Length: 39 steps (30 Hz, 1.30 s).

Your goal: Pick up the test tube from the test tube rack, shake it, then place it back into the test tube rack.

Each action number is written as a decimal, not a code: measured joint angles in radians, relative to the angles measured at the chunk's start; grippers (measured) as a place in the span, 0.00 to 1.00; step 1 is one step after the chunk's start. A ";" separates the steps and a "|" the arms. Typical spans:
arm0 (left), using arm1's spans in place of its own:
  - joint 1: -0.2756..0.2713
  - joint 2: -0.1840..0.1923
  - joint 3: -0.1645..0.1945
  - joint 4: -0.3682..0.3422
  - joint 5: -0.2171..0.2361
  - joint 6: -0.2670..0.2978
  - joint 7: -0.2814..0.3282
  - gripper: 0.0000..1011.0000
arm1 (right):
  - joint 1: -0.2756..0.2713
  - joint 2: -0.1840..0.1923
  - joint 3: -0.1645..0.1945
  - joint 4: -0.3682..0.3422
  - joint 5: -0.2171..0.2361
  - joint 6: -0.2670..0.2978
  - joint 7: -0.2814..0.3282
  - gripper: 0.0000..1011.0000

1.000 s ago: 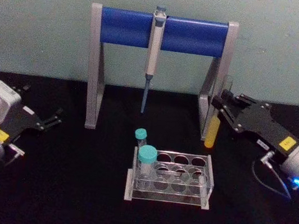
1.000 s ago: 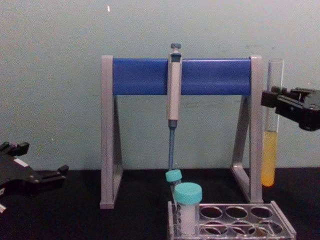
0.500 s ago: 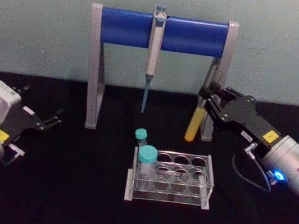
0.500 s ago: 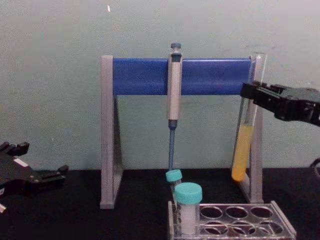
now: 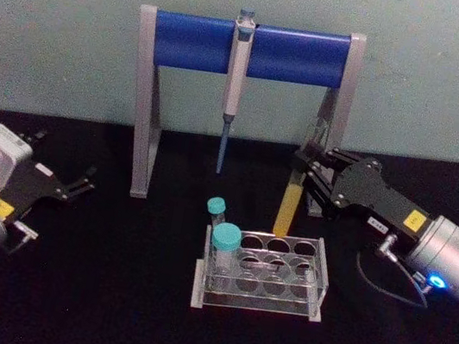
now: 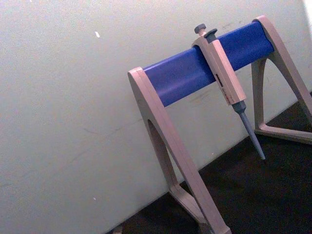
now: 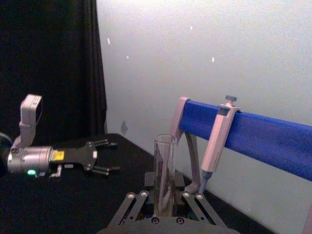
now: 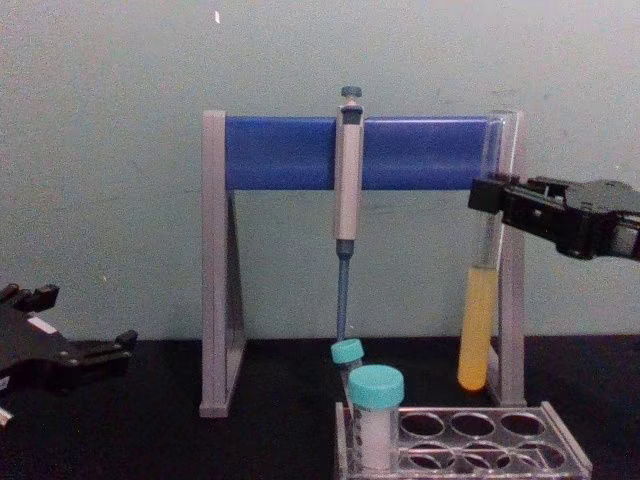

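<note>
The test tube (image 5: 288, 209), long clear glass with yellow liquid in its lower part, hangs slightly tilted, its round bottom just above the back row of the test tube rack (image 5: 280, 295). My right gripper (image 5: 305, 180) is shut on the tube's upper half, reaching in from the right. From the chest the test tube (image 8: 476, 325) hangs above the rack (image 8: 560, 452), held by the right gripper (image 8: 490, 196). In the right wrist view the tube's open top (image 7: 165, 165) stands between the fingers. My left gripper (image 5: 81, 184) hangs open at the far left just above the table.
A grey-and-blue pipette stand (image 5: 198, 42) with a hanging grey pipette (image 5: 238, 69) stands right behind the rack, close to the tube. Two teal-capped tubes (image 5: 224, 243) fill the rack's left holes. The black table (image 5: 106, 292) lies between the left gripper and the rack.
My right gripper has carried the test tube left and toward me, from beside the stand's right leg to just over the rack's back row. The left arm has not moved.
</note>
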 joint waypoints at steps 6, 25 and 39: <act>0.000 0.000 0.000 0.000 0.000 0.000 0.000 0.99 | 0.003 0.015 -0.012 -0.003 -0.009 -0.003 0.001 0.23; 0.000 0.000 0.000 0.000 0.000 0.000 0.000 0.99 | 0.028 0.003 -0.044 0.056 -0.056 -0.038 -0.001 0.23; 0.000 0.000 0.000 0.000 0.000 0.000 0.000 0.99 | 0.041 -0.020 -0.056 0.101 -0.092 -0.050 -0.007 0.23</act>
